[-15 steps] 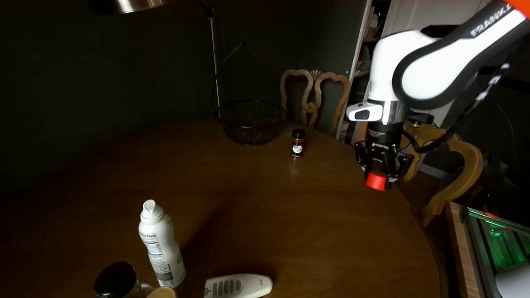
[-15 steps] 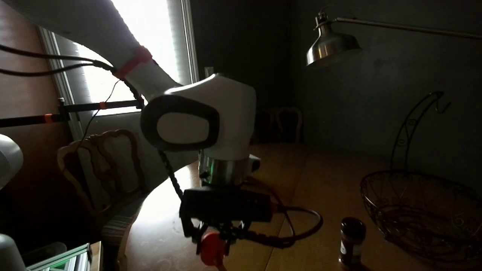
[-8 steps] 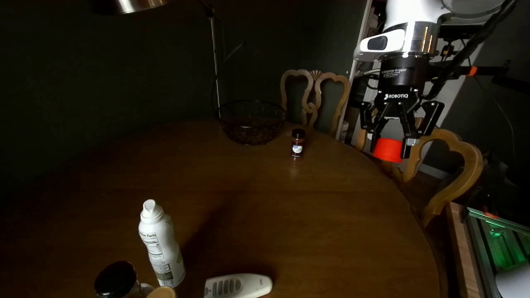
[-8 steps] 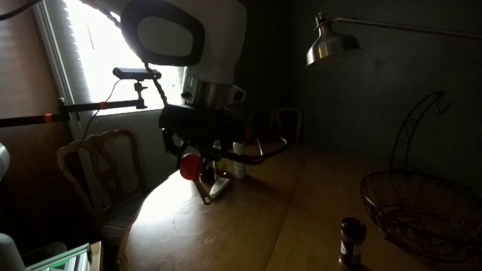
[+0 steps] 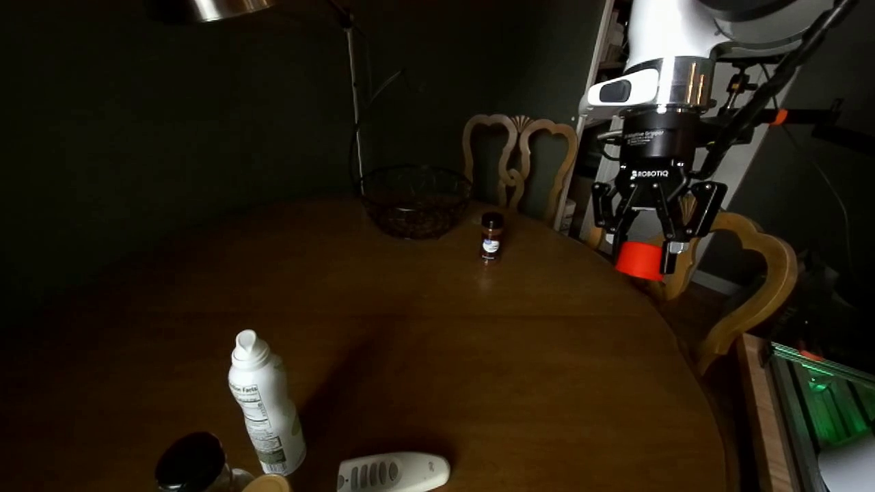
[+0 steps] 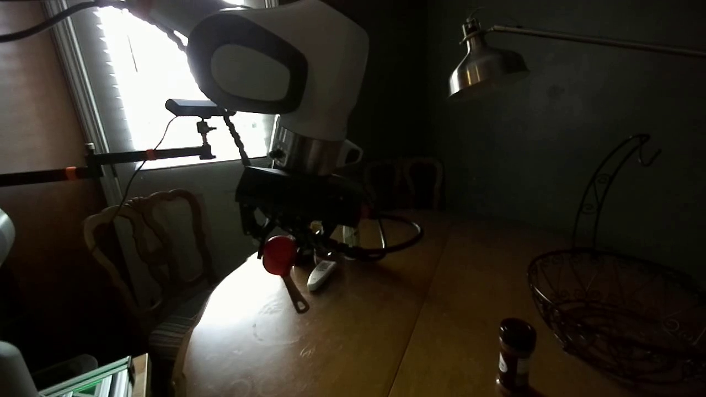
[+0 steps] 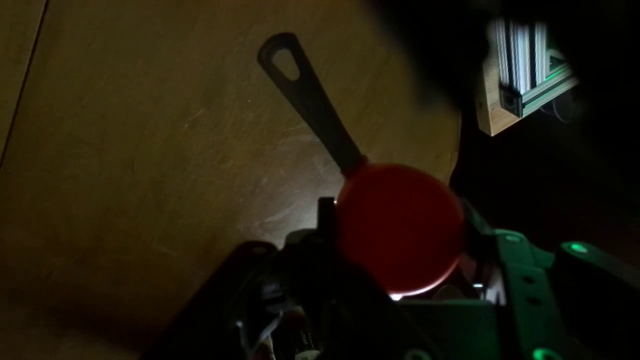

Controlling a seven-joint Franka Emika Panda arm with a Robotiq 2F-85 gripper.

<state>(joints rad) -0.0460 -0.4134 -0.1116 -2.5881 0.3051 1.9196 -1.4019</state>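
My gripper (image 5: 644, 260) is shut on a red measuring cup (image 5: 638, 261), one finger on each side of its bowl. The cup also shows in an exterior view (image 6: 279, 256) and in the wrist view (image 7: 400, 225). Its dark handle (image 6: 296, 295) slants down from the bowl there. In the wrist view the handle (image 7: 312, 102) sticks out to the upper left with a hole at its end. The handle is hidden in an exterior view where the bowl covers it. The cup hangs above the wooden table (image 5: 478, 369), near its rounded edge.
A spice jar (image 5: 491, 236) and a wire basket (image 6: 538, 286) stand at one end. A white spray bottle (image 5: 266, 410), a remote (image 5: 396, 473) and a black-lidded jar (image 5: 191, 461) stand at the other. A chair (image 5: 772, 273) is beside the table edge. A lamp (image 6: 488, 66) hangs over.
The arm has risen with the cup and moved away from the spice jar, then dipped slightly in the last half second. The gripper has turned a little. It keeps its hold on the cup.
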